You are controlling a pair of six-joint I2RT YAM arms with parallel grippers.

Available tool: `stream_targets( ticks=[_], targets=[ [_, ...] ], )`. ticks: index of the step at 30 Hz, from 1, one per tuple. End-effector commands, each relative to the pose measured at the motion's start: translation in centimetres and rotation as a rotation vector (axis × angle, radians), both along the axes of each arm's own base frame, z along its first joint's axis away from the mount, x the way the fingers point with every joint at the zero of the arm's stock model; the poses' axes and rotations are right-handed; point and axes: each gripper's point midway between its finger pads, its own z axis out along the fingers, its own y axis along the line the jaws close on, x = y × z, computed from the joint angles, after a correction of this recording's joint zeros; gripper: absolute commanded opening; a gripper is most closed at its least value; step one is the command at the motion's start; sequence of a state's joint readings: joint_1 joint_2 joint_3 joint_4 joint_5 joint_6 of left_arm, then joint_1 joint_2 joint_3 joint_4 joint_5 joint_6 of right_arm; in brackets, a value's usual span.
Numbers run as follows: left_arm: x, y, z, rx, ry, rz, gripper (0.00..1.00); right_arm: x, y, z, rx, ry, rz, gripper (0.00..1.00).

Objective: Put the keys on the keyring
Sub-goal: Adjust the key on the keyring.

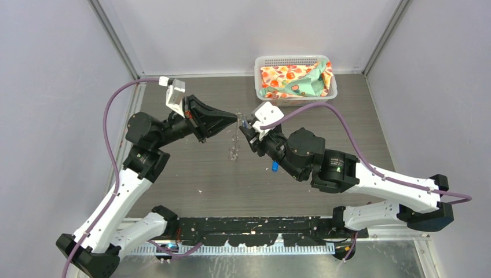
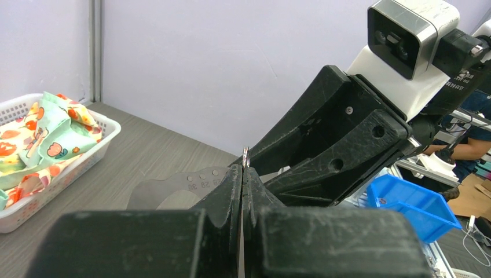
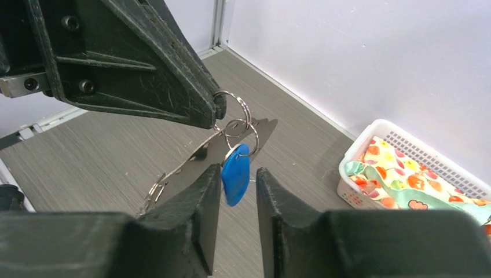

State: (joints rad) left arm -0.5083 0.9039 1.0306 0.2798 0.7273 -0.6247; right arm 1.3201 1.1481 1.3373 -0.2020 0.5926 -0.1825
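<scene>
Blue key [image 3: 235,176] hangs between the parted right gripper [image 3: 238,175] fingers, left gripper [image 2: 242,171] clenched on the keyring [image 3: 246,105].

Top camera looked down from above and behind the arms [image 1: 124,191], wide, whole table [image 1: 191,174] covered. Left wrist camera peered close along its fingers [image 2: 223,197] toward the right gripper [image 2: 255,168]; right wrist camera stared back at the left gripper [image 3: 215,110]. Both caught the basket [image 2: 87,159] and, seemingly, the keyring [image 2: 246,155].
</scene>
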Motion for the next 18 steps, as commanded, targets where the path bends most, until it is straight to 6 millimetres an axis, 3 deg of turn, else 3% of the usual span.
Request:
stream_targets(
  ticks=[1,4,8,18],
  targets=[
    [-1.4,0.8,2.9,-0.051,-0.097,-0.002,0.0,0.1,0.1,1.8,0.062,-0.024,-0.009,0.29],
    [-1.5,0.8,2.9,-0.052,-0.097,-0.001,0.0,0.1,-0.3,2.3,0.079,-0.032,-0.017,0.14],
    [-1.4,0.9,2.8,-0.051,-0.1,0.001,0.0,-0.1,-1.0,2.8,0.098,-0.026,-0.014,0.02],
    [-1.3,0.9,2.6,-0.045,-0.127,0.007,0.0,-1.8,-1.2,0.7,0.038,0.096,0.056,0.01]
  ],
)
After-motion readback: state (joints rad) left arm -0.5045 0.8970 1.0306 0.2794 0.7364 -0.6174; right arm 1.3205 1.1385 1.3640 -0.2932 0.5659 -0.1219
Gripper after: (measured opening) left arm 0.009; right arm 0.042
